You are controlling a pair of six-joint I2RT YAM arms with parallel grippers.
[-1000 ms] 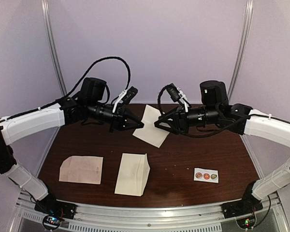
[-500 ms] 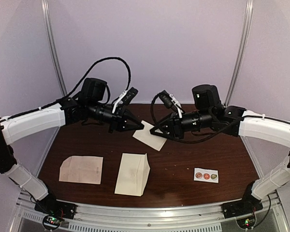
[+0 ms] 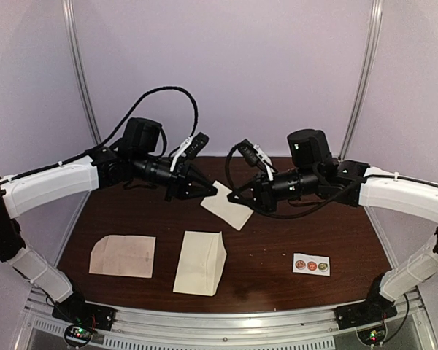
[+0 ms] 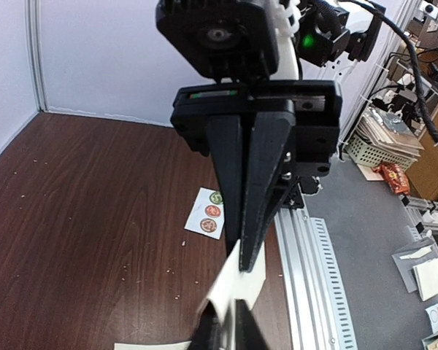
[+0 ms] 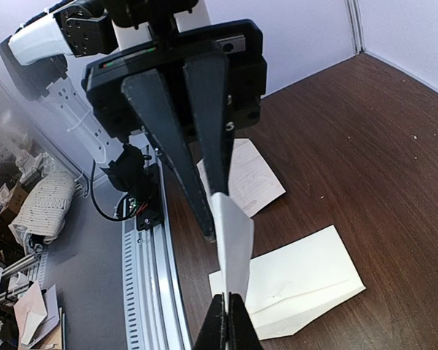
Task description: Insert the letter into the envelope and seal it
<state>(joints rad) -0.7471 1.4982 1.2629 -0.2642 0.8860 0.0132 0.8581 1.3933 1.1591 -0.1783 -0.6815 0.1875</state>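
Observation:
The letter, a folded white sheet, hangs in the air above the back of the table between both arms. My left gripper is shut on its left edge, and my right gripper is shut on the opposite edge. In the left wrist view the letter runs from my own fingers up to the right gripper's jaws. In the right wrist view the letter stands edge-on above my shut gripper. The cream envelope lies flat near the table's front, flap pointing right; it also appears under the letter as the envelope.
A pinkish creased sheet lies left of the envelope. A small white strip of round stickers sits at the front right. The aluminium rail runs along the near edge, and purple walls enclose the brown table.
My right gripper moved left toward the left gripper and closed on the letter's free edge. The letter now hangs narrower between the two. The left arm stayed put.

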